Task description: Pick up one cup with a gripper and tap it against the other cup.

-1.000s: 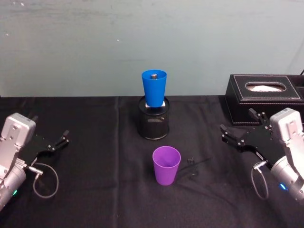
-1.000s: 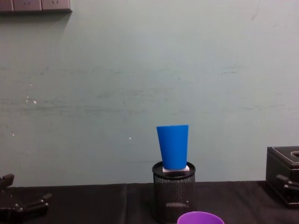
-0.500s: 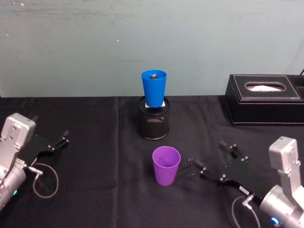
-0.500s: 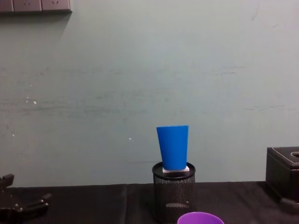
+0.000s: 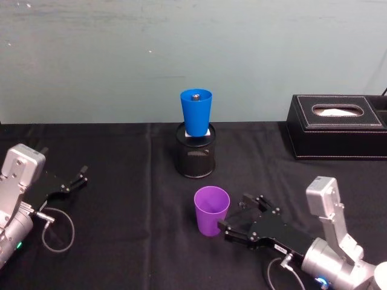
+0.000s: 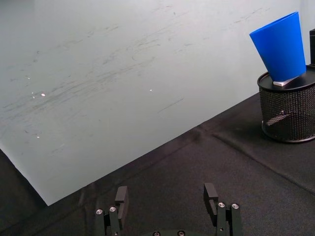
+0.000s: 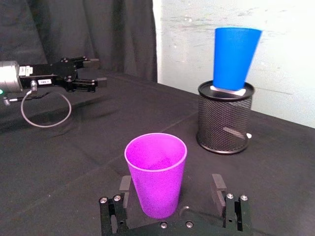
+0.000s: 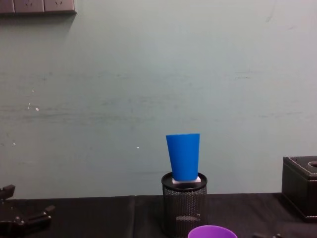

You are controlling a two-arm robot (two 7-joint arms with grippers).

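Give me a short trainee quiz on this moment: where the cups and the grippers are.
1. True or false: the right gripper is open, close to the purple cup.
2. What does the blue cup stand on? A) the purple cup B) the mesh holder C) the right gripper
3. Which gripper sits far from both cups?

Key: 1 true. 2 B. 3 the left gripper, out at the left side.
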